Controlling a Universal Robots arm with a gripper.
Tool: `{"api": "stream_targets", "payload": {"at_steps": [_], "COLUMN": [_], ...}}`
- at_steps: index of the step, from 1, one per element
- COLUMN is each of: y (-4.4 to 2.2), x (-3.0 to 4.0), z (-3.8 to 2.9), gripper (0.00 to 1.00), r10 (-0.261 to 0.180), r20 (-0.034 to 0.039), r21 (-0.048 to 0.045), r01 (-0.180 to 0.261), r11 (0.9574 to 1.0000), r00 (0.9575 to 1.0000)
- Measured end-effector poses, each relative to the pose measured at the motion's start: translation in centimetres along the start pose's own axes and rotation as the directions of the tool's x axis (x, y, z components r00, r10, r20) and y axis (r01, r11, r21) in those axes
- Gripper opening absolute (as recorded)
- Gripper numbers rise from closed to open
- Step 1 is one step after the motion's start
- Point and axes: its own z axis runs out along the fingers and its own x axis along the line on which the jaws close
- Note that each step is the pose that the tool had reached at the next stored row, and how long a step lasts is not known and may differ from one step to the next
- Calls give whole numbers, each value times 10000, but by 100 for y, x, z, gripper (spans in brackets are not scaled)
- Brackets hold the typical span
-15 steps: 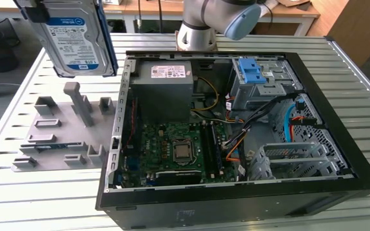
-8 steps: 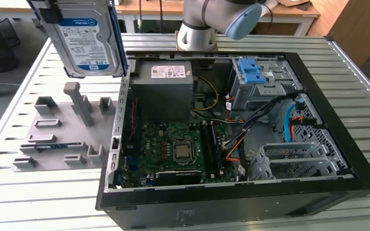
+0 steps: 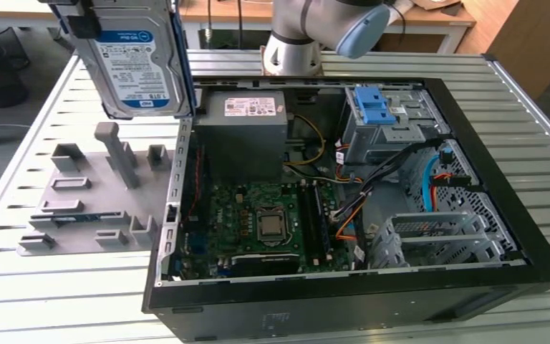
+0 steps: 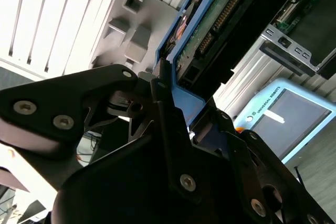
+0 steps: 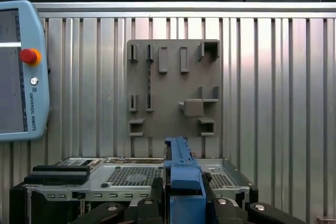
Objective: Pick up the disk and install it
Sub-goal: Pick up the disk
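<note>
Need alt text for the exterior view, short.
The disk, label facing the camera, hangs upright at the exterior view's upper left, above a grey fixture plate and beside an open computer case on a slatted metal table.

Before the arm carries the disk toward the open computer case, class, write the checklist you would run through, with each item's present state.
1. Disk gripped: ok, the gripper is shut on its blue carrier bracket.
2. Disk off the grey fixture plate: ok, it hangs above it.
3. Computer case open: ok, the side panel is off.
4. Drive cage slot free: cannot tell.
5. Cables clear of the cage: not ok, they run right beside it.
</note>
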Motion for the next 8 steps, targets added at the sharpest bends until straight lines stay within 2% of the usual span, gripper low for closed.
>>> {"api": "stream_targets", "payload": {"at_steps": [8], "y": [-42], "x": [154], "z": [8], "gripper": [36], "r10": [0], "r20": [1], "r21": [0], "r01": [0], "r11": [10000], "r00": [10000]}}
